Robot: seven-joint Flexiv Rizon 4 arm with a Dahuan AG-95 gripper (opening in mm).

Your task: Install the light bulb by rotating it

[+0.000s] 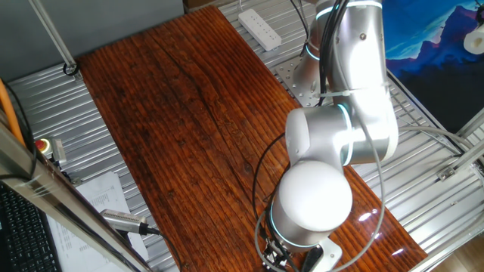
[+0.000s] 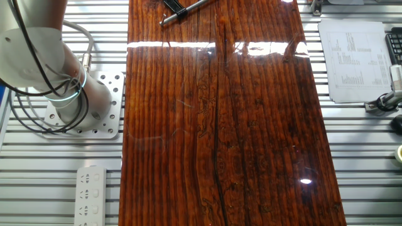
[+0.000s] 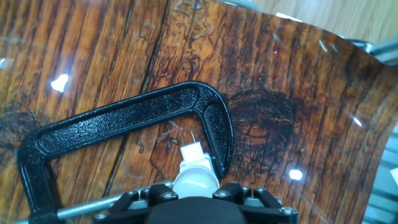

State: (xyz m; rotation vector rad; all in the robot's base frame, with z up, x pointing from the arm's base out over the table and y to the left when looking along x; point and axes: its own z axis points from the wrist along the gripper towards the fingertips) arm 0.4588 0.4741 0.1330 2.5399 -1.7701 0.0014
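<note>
The light bulb (image 3: pixel 194 176) is showing in the hand view only, low in the middle of the picture — a small white rounded piece with a short pale stub pointing up and away from the camera. It is sitting right at the front of the claw (image 3: pixel 194 194), whose black housing is filling the bottom edge; the fingers are showing on either side of the bulb, holding it. The bulb is being held above a black C-shaped clamp (image 3: pixel 124 118), its stub showing in the picture just beside the clamp's right-hand arm. The clamp's silver threaded screw (image 3: pixel 81 207) is running along the lower left, toward the claw.

The clamp is resting on a glossy, dark red-brown wooden worktop (image 1: pixel 174 113) with strong grain and bright spots of reflected light. In one fixed view the silver-and-white robot arm (image 1: pixel 344 128) is bending down over the near corner of the worktop, its round white joint cap hiding the bulb and clamp. In the other fixed view the arm's base (image 2: pixel 75 100) is standing bolted on the metal frame to the left, a white power strip (image 2: pixel 90 196) is lying beside it, and a printed sheet of paper (image 2: pixel 355 59) is lying to the right.
</note>
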